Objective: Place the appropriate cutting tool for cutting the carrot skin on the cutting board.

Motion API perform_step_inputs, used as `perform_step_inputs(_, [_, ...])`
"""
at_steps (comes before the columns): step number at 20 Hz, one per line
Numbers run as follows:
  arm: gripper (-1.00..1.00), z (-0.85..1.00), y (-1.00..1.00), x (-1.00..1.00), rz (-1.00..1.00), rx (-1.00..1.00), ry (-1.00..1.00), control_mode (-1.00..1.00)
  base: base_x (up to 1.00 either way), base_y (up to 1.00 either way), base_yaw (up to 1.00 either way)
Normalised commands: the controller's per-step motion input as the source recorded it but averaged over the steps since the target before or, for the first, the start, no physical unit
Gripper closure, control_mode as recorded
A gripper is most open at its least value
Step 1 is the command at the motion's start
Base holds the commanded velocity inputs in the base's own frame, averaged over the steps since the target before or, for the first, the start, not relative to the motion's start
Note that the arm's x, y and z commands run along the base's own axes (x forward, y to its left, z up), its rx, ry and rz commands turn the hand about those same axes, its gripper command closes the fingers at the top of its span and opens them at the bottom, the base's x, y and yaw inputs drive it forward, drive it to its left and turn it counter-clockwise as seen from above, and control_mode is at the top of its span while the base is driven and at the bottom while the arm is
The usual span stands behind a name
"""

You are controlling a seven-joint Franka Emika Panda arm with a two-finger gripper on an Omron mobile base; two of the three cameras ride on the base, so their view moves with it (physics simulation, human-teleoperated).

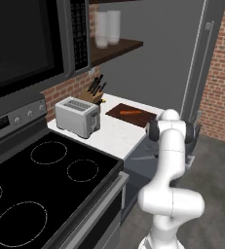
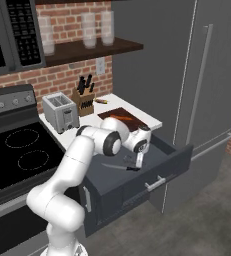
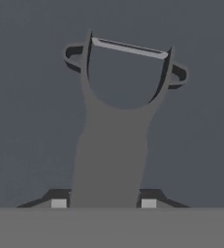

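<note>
Gripper (image 3: pixel 104 204) lowered into open drawer (image 2: pixel 159 165), its 2 fingers (image 3: pixel 58 203) closed on handle of cutting tool, gripping it. Cutting tool (image 3: pixel 116 126), a Y-shaped peeler, lying flat between and ahead of fingers, long axis running straight away, blade farthest. Cutting board (image 2: pixel 118 118) with carrot (image 2: pixel 118 117) on bench behind.

A silver toaster (image 1: pixel 78 116) is seen left of centre, a knife block (image 1: pixel 94 95) behind it, cups (image 1: pixel 107 27) shelved above, a black stovetop (image 1: pixel 41 180) at lower left.

Grey cutting tool (image 3: pixel 114 145), orange carrot (image 1: pixel 131 112), reddish-brown cutting board (image 1: pixel 118 112), red brick wall (image 2: pixel 62 75), silver toaster (image 1: pixel 77 116)
</note>
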Motion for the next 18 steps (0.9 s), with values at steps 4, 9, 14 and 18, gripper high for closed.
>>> perform_step_inputs(4, [1.00, -0.32, -0.54, -0.39, 0.00, 0.00, 0.00, -1.00, 0.00, 0.00, 0.00])
perform_step_inputs(9, [1.00, -0.26, -0.80, -0.40, 0.00, 0.00, 0.00, -1.00, 0.00, 0.00, 0.00])
perform_step_inputs(14, [1.00, 0.03, -0.77, -0.11, -0.01, 0.02, 0.00, -1.00, 0.00, 0.00, 0.00])
perform_step_inputs(18, [1.00, 1.00, -0.27, -0.03, -0.09, 0.04, -0.04, -1.00, 0.00, 0.00, 0.00])
